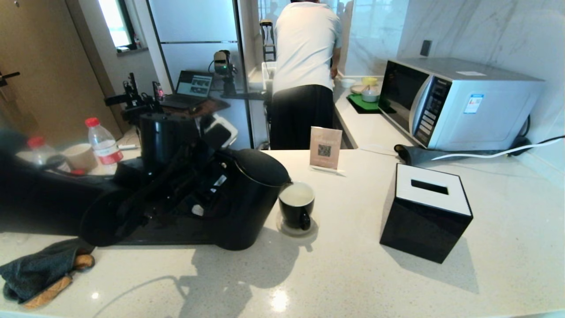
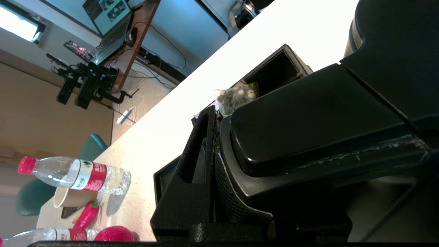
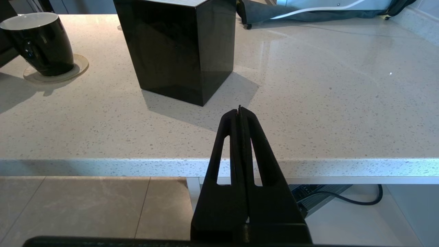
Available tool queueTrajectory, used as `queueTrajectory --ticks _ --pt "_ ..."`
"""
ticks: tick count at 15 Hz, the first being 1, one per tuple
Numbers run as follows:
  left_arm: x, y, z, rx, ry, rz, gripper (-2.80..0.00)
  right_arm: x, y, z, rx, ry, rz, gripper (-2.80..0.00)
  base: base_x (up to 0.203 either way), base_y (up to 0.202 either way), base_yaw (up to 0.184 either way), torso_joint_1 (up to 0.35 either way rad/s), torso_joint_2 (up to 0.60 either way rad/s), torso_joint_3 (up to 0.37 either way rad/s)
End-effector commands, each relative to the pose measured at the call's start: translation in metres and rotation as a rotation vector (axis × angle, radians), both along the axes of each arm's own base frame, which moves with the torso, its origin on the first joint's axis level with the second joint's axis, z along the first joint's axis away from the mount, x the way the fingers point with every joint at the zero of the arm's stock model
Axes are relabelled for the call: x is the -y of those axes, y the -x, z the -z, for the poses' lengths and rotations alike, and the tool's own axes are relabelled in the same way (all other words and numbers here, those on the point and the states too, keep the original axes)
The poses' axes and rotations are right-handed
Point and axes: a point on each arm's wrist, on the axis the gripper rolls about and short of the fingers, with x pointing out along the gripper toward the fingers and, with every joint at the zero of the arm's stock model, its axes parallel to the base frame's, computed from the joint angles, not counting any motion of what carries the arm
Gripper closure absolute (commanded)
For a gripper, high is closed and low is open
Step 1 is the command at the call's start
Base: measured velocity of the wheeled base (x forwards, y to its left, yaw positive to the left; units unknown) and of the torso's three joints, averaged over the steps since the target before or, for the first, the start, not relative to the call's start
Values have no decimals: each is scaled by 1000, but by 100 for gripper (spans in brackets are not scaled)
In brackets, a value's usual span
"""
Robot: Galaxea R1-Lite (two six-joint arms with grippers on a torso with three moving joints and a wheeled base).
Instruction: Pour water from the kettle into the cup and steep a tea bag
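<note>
Nearest the robot, at the left front edge of the pale speckled countertop [image 1: 353, 274], lies a crumpled dark grey cloth [image 1: 35, 269] with a tan strip under it. The right gripper [image 3: 240, 113] hangs parked off the near edge of the counter, its two black fingers pressed flat together and holding nothing.

Further in, the left gripper [image 2: 214, 137] is clamped narrowly on the loop handle of the matte black kettle [image 1: 247, 207], one finger [image 2: 195, 161] lying along the outside of the handle. The kettle is tipped to the right, its small spout just over the left rim of the cup [image 1: 296, 205]. Whether a stream is falling cannot be told. The cup, a glossy black mug with a white inside, stands on a round pale coaster [image 1: 296, 227] near the middle of the counter, its ear handle facing the robot; no water can be seen near the brim.

To the right of the cup, well apart, stands a black cube tissue box [image 1: 426, 212] with a white top.

Behind the kettle, in the left wrist view, the tea bag [image 2: 235, 97], a translucent pouch of dark leaves, lies at the edge of a black open tray [image 2: 274, 67].

Beyond the cup stands a small tan card [image 1: 325, 153] with a printed code. At far left are a red-capped water bottle [image 1: 103, 143] and a tan paper cup [image 1: 80, 157]; at far right, a silver microwave [image 1: 459, 104]. A person in a white shirt [image 1: 304, 75] stands with back turned.
</note>
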Motion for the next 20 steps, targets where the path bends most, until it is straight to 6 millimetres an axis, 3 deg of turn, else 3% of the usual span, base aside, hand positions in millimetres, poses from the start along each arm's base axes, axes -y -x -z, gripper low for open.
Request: queueTrajectory --ticks 1,20 --pt "0 0 -4 19 6 -2 0 0 0 0 -1 1 0 0 0 0 0 0 0 0" --pt "-5 8 -20 65 -4 -13 0 0 0 0 -1 1 0 0 0 0 0 0 0 0"
